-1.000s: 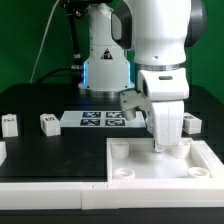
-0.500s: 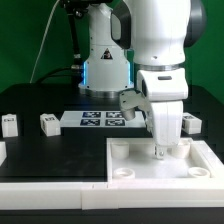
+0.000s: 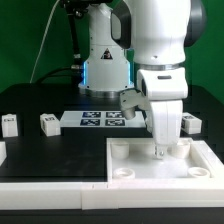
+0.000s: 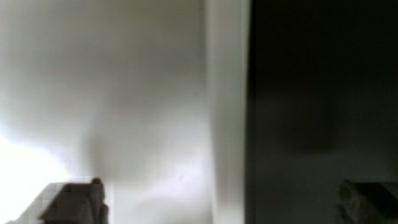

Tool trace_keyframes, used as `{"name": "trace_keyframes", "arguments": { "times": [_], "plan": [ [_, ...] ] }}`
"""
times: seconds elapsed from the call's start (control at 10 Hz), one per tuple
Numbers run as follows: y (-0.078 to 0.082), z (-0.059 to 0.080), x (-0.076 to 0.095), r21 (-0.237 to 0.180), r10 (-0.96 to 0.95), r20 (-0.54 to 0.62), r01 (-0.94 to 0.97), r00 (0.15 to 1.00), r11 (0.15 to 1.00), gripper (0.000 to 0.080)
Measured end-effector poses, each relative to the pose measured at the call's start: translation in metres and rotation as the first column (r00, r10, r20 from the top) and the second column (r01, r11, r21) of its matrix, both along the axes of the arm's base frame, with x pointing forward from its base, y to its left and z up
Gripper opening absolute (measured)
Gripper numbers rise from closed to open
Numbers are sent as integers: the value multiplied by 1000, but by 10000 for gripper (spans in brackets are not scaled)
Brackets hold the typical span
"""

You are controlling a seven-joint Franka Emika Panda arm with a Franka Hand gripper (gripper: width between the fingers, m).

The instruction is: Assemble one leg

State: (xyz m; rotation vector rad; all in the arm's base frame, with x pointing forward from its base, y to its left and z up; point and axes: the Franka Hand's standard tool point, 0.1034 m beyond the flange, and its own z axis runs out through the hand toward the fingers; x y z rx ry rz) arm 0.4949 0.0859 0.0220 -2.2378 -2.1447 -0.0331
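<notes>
Legs sit loose on the matte black table [image 3: 40, 150], none of them in the pincer. Each is a small, chunky white plastic block with a black-and-white square tag on its face. The far-left leg [image 3: 9, 124] and the second leg [image 3: 49, 123] stand near each other at the exterior view's left. The right-hand leg [image 3: 190, 124] stands at the exterior view's right, partly hidden behind the gripper [image 3: 163, 150].

The gripper points straight down over the far edge of the white panel [image 3: 150, 172], a broad flat slab with a raised rim and shallow round sockets at its corners. In the wrist view the two dark fingertips [image 4: 71, 203] stand far apart at opposite sides of the frame, so the jaws are spread wide with nothing between them (only blurred smooth white surface and a dark band beside it).

Behind the gripper, the marker board [image 3: 100, 119] lies flat, thin and white, with two rows of square tags. The arm [image 3: 160, 40] is glossy, rounded white plastic against a green backdrop.
</notes>
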Motion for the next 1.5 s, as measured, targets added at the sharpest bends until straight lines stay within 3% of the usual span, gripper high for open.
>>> {"name": "trace_keyframes", "arguments": {
  "times": [0.3,0.6,0.9,1.1,1.3,1.4,1.5],
  "plan": [
    [5,32,-17,-16,-66,29,66,997,998,649],
    [4,32,-22,-16,-121,25,122,992,992,649],
    [5,31,-24,-13,-359,14,359,933,933,649],
    [12,24,-45,-12,-682,-17,682,731,731,649],
    [26,21,-55,-29,-833,-37,833,551,553,649],
    [40,19,-63,-43,-920,-49,919,389,391,649],
    [55,18,-69,-55,-953,-53,952,298,301,649]
  ]
}}
